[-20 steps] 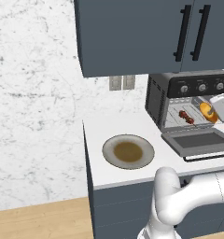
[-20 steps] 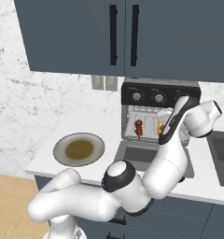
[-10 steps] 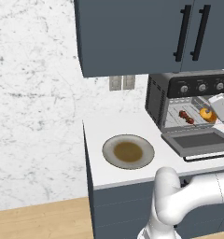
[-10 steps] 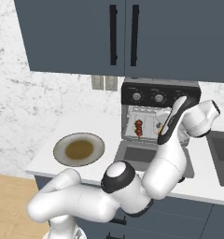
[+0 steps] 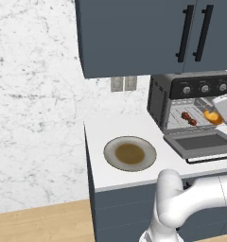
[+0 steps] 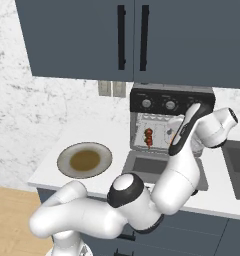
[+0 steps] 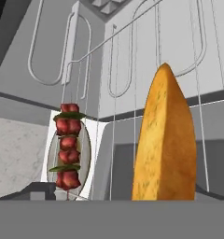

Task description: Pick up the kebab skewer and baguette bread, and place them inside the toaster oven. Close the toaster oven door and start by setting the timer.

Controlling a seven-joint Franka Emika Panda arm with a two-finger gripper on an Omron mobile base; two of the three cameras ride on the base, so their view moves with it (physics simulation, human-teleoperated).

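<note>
Tool (image 5: pixel 222 108) sat at the oven's (image 5: pixel 191 104) mouth; whether spread or pinching, I cannot tell. Rough golden bread (image 7: pixel 164 140) stood lengthwise on the wire rack (image 7: pixel 132 84), beside the chunky red skewer (image 7: pixel 68 147), parallel.

Kitchen: cabinets (image 5: pixel 148 33), counter (image 5: pixel 110 130) (marble backsplash), toaster oven (image 6: pixel 169 117), apparently sink (image 6: pixel 237 167).

The baguette bread's (image 7: pixel 164 140) lower end is cut off by the hand view's bottom; in the right base view it is hidden behind the arm.
</note>
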